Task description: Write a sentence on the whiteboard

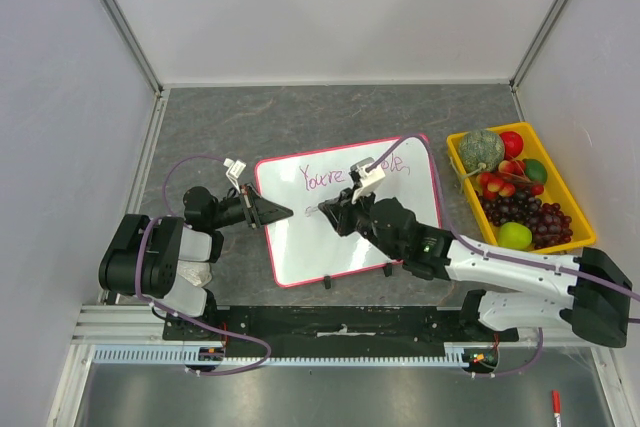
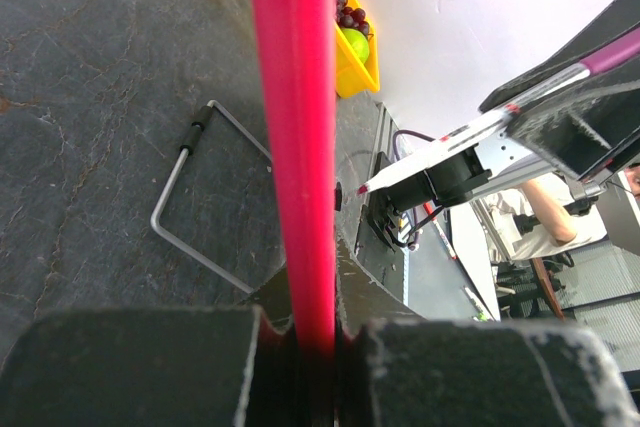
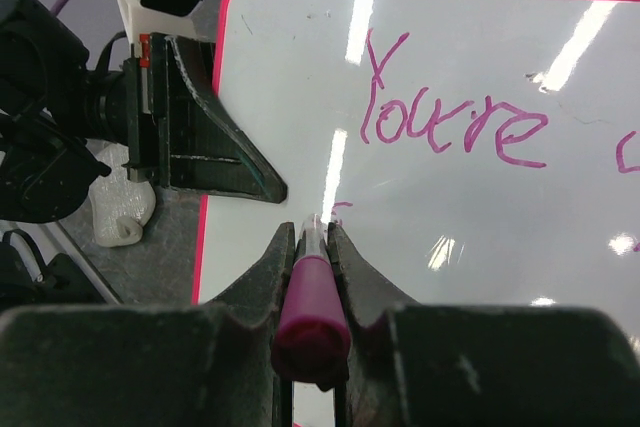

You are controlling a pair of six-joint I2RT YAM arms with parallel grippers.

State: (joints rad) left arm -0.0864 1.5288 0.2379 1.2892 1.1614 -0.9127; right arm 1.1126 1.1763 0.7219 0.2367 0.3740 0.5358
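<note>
The whiteboard stands tilted at the table's middle, pink rim all round. The sentence shows "You're" in purple on the top line; further letters to its right are partly hidden by the right wrist. My left gripper is shut on the board's left rim, seen edge-on in the left wrist view. My right gripper is shut on a purple marker, its tip on the board below "You're", next to a small purple mark.
A yellow bin of fruit stands right of the board. Two black clips sit on the board's near edge. A wire stand lies on the grey table. A red marker lies on the near ledge.
</note>
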